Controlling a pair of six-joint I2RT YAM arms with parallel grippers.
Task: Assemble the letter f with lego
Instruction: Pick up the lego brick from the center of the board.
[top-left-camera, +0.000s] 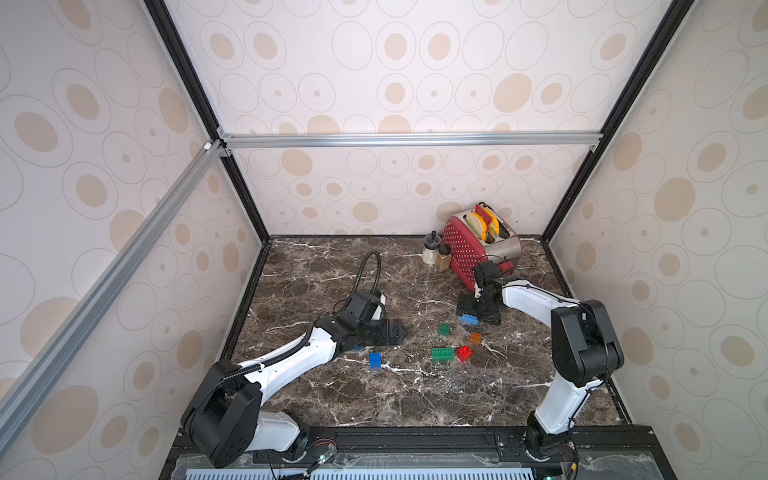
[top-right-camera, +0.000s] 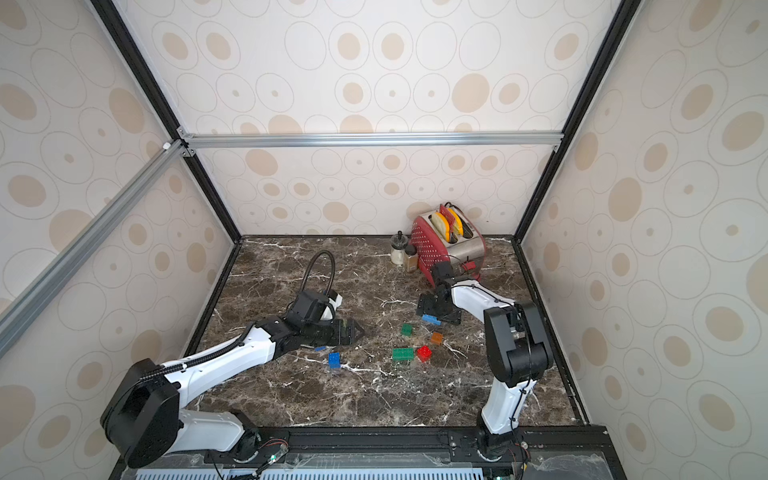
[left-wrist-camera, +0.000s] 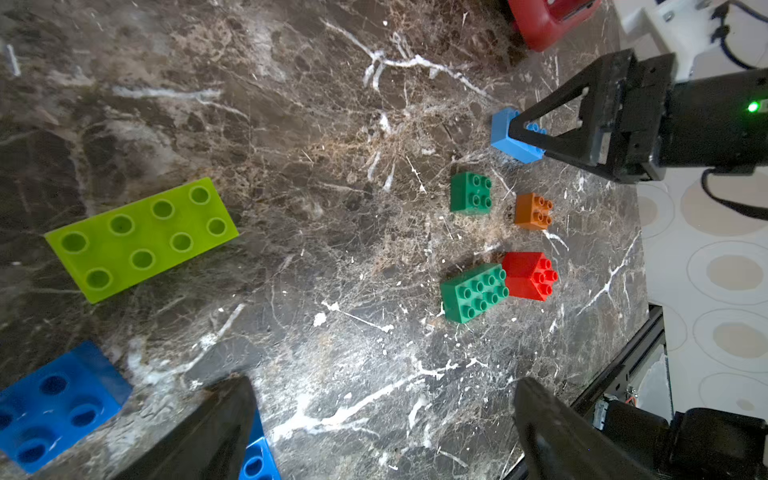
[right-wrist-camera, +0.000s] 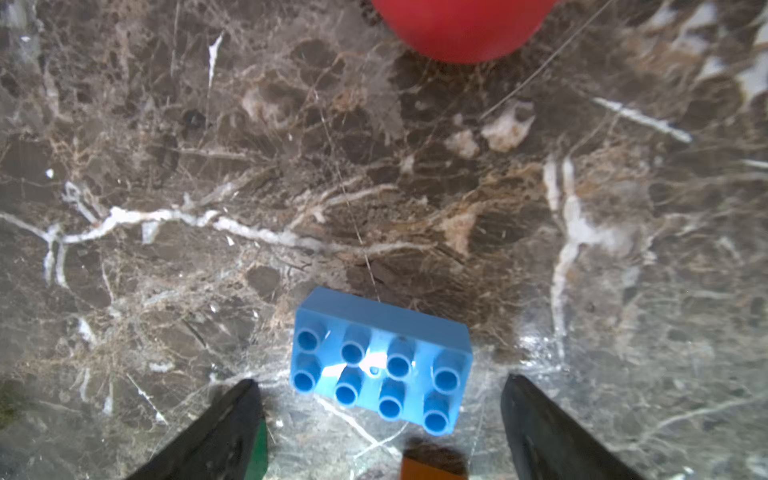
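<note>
On the brown marble tabletop (top-left-camera: 374, 395) between circle-patterned walls (top-left-camera: 395, 83), scattered lego (top-left-camera: 441, 354)

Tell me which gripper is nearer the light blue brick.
Right. The right gripper is at the light blue brick, with its open jaws either side of it. The left gripper, also open, is far off by the lime plate.
</note>
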